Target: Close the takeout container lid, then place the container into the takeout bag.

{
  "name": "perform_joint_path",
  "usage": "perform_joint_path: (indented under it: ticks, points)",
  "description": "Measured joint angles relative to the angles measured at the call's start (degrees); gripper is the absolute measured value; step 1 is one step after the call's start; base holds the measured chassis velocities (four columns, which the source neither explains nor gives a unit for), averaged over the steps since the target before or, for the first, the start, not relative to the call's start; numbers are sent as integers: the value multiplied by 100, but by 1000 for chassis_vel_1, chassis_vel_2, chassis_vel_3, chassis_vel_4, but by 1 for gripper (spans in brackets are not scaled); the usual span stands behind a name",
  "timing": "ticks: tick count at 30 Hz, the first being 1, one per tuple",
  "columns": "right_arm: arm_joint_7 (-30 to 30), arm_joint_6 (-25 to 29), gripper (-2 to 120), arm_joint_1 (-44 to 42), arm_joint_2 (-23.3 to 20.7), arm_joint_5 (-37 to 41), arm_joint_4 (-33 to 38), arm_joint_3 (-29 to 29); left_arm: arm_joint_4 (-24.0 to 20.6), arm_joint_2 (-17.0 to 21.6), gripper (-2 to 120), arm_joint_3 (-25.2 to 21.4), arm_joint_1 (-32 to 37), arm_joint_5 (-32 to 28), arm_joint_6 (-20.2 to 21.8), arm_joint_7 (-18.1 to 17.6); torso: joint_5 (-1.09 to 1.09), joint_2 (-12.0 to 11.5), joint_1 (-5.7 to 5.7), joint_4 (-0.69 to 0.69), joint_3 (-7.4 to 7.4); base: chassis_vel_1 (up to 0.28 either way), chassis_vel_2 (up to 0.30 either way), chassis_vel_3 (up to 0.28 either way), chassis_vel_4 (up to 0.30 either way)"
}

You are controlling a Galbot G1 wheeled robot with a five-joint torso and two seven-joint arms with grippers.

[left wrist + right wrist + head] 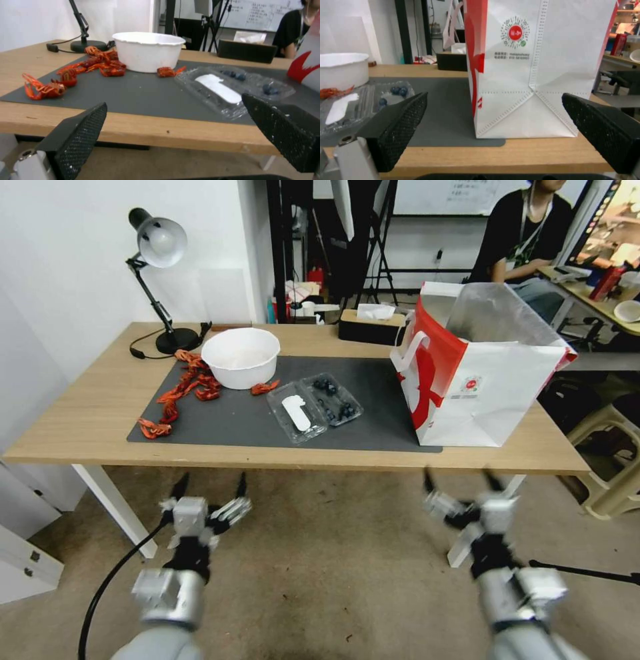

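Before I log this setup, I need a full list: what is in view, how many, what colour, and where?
container: 1, clear, open flat on the mat's middle, blueberries in the half nearer the bag
lid: 1, clear with white label, lying open beside the berry half
bag: 1, white and red, foil lined, standing open at the mat's right end
bowl: 1, white, back of mat
crayfish: several, red, left of the bowl, one at its right
mat: 1, dark grey, on the table
table: 1, light wood
lamp: 1, black, back left corner
tissue box: 1, dark, back edge
left gripper: open, below the front edge
right gripper: open, below the front edge
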Motion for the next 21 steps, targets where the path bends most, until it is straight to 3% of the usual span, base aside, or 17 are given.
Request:
perform_joint_path:
  ticks: [15,21]
  points:
    - [40,-53,100,239,-279,364,-146,-147,175,39,100,-49,-58,-81,-318,-54,-5,0,-1,1,-1,0,0,0,0]
    - [183,-309,100,711,-646,884,-300,-273,219,27,100,-62,-86,-81,-357,-50,-6,1,-2,1,-2,0,0,0,0]
